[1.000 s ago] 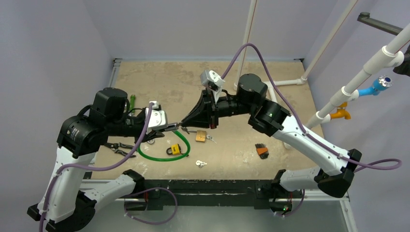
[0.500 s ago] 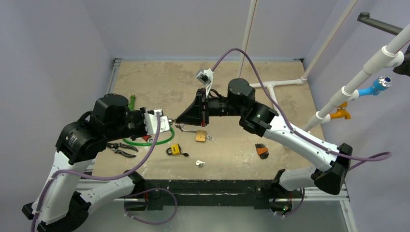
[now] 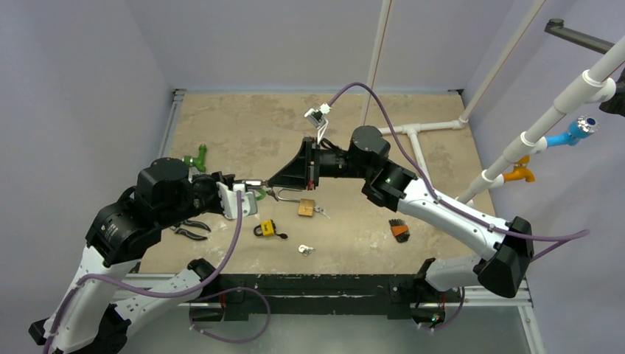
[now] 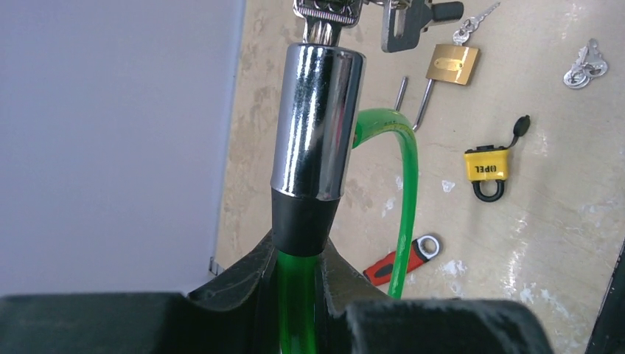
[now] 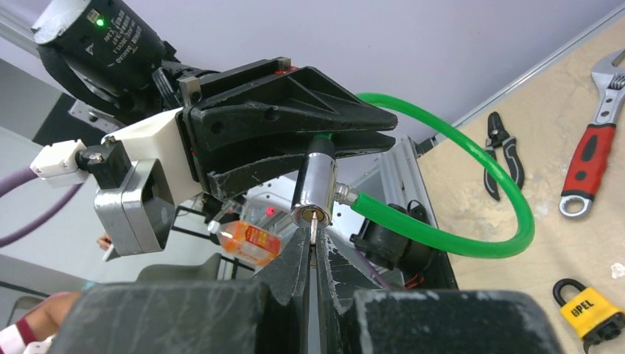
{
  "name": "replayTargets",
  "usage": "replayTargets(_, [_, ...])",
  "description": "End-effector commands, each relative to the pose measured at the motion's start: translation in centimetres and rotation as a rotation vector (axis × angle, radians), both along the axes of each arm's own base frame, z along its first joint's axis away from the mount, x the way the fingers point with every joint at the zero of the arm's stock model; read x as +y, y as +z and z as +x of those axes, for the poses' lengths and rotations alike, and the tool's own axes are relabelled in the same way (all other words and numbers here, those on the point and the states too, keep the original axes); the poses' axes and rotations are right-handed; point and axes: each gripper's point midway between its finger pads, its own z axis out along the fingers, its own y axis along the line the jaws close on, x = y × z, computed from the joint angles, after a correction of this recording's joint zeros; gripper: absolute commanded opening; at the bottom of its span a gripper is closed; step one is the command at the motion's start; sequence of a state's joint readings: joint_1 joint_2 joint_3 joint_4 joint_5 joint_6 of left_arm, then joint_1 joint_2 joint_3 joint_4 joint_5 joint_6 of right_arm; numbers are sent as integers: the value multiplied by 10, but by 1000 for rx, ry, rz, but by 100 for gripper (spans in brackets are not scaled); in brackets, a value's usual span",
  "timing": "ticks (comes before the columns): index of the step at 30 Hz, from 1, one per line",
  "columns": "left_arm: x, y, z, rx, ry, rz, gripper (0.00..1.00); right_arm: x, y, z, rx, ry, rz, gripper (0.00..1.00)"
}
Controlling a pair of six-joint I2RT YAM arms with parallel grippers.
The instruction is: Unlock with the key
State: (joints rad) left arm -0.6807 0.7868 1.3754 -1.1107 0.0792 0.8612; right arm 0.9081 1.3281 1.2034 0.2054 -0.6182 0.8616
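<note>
**Top view, centre.** The left gripper (image 3: 249, 184) and right gripper (image 3: 271, 182) are meeting tip to tip above the table (image 3: 243, 118).

- **Change over the last second:** The left arm has been moving the lock (image 4: 317, 125) level. Its cable (image 5: 479, 243) is no longer lying looped at the lower left of the table and is now trailing behind that gripper. The right gripper has been sliding leftward to meet the lock.
- **Meaning for the task:** Alignment is probably ending, and seating and turning the key are still remaining.
- **Left wrist view:** The fingers are standing narrowly apart, clamping the lock's black collar just below the cylinder (image 5: 315, 184).
- **Right wrist view:** The fingers are pinching the key (image 5: 313, 221) fully closed. The key's tip is touching the keyhole, but its depth cannot be told.
- **Materials:** The cylinder is showing as mirror-bright chrome, round and smooth. The cable is appearing as glossy green plastic, springy and curved. The table is presenting a mottled, matte, stone-like beige.
</note>
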Motion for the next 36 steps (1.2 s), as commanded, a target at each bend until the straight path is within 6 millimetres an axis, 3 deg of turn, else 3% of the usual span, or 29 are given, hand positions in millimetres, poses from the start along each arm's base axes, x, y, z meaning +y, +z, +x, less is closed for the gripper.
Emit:
replayTargets(1, [-28,62,16,-250,-91,-140,0,2,3,-8,65,52,30,0])
replayTargets(11, [-27,62,31,-395,-73,-46,0,7,-7,4,276,71,34,0])
replayTargets(16, [-27,56,29,-439,-100,-8,0,-5,-1,21,381,63,99,0])
replayTargets(21, [-28,54,30,-441,-102,-5,0,-4,5,21,378,95,87,0])
replayTargets(23, [-28,54,29,-436,-103,-14,0,-4,12,19,360,108,95,14])
replayTargets(26, [-28,56,25,-412,-103,-44,0,-7,18,20,321,102,80,28])
replayTargets(30, [-27,56,20,-389,-105,-62,0,-19,32,26,286,63,103,36])
replayTargets(32, [-28,58,16,-383,-118,-74,0,-26,40,29,273,52,115,60])
replayTargets(36, [-28,62,8,-358,-133,-106,0,-48,55,44,207,-29,128,72])
